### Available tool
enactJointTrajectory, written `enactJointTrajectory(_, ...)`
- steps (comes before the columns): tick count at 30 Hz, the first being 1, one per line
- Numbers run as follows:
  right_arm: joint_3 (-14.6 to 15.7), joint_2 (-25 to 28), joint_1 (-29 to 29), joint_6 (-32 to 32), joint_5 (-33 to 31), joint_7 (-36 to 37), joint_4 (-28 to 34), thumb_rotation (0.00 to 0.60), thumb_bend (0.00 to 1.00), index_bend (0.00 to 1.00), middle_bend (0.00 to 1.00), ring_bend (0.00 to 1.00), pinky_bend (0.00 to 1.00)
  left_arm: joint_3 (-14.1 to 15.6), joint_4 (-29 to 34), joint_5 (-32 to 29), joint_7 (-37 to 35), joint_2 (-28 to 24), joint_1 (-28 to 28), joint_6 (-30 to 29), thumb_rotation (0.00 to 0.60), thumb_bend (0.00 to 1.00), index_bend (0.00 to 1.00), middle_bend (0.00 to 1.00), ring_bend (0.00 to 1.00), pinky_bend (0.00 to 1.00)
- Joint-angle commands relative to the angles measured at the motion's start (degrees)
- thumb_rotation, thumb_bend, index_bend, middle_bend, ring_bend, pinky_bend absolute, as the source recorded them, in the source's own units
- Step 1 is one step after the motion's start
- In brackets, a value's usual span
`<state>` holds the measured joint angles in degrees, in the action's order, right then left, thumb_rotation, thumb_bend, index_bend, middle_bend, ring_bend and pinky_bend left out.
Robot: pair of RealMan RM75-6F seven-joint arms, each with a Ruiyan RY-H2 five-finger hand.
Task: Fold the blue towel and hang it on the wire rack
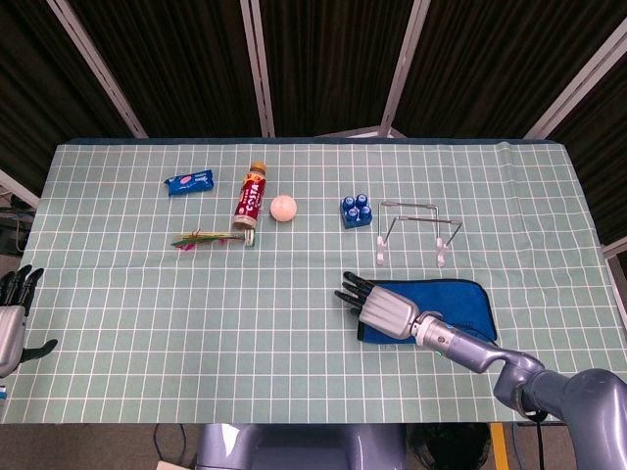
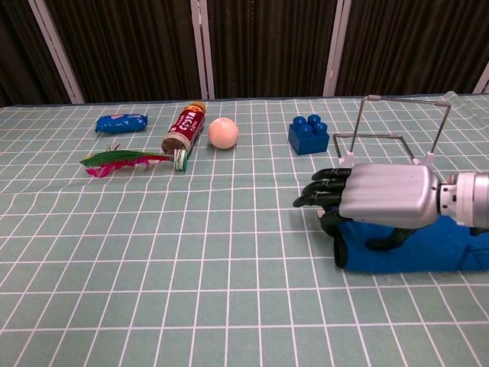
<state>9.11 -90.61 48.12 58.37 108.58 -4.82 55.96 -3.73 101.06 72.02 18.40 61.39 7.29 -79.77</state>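
The blue towel (image 1: 462, 303) lies folded flat on the table, front right, also seen in the chest view (image 2: 432, 251). The wire rack (image 1: 417, 231) stands upright just behind it (image 2: 403, 121), with nothing hanging on it. My right hand (image 1: 382, 309) rests on the towel's left edge, palm down, fingers stretched leftward past the edge (image 2: 378, 203); its thumb points down by the towel's left end, and nothing is gripped. My left hand (image 1: 12, 311) is off the table's left side, fingers spread, holding nothing.
A blue toy brick (image 1: 356, 211) sits left of the rack. Further left lie a pink ball (image 1: 283, 208), a red bottle on its side (image 1: 251, 196), a green-and-pink feather (image 1: 201, 239) and a blue packet (image 1: 189, 183).
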Motion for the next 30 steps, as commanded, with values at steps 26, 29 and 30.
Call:
enactJointTrajectory(26,1.5,-1.5,0.1,1.6,0.1,2.1,-2.5,0.600,0.39,0.53,0.04,0.00,0.00,0.2,0.1,0.0,-0.3,-0.1,0.2,0.2,0.600,0.00,0.00,0.00,0.00,0.00)
enactJointTrajectory(29,1.6,-1.8,0.0,1.9,0.0,2.5,-2.9,0.600,0.43,0.56,0.04,0.00,0.00,0.2,0.1,-0.1,-0.3,-0.1,0.2,0.3,0.600,0.00,0.00,0.00,0.00,0.00)
enactJointTrajectory(30,1.6,-1.8,-0.1,2.1,-0.1,2.8,-3.1,0.600,0.45,0.56,0.05,0.00,0.00,0.2,0.1,-0.1,-0.2,0.0,0.3,0.3,0.600,0.00,0.00,0.00,0.00,0.00)
